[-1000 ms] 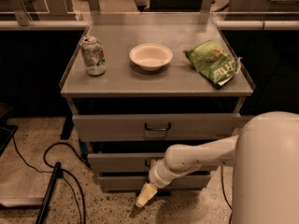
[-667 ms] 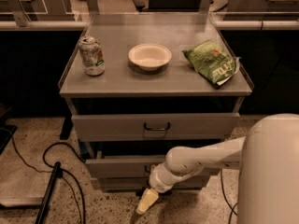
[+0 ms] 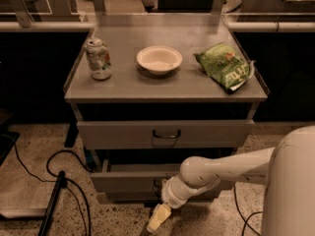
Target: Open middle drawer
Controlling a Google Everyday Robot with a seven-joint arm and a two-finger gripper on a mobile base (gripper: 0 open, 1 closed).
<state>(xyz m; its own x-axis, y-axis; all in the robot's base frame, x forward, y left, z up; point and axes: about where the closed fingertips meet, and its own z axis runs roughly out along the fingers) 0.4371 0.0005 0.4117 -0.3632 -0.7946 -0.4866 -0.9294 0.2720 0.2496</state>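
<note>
The grey metal middle drawer [image 3: 128,181] stands further out than before, so opening is underway. My cream gripper [image 3: 158,218] hangs at its six o'clock. I cannot tell its grip.

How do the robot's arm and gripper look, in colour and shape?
The arm is smooth, white and tubular, with a rounded ball-like joint. The gripper, seen low below the middle drawer, is small, pale cream and tapered. No cables or markings show on either.
</note>
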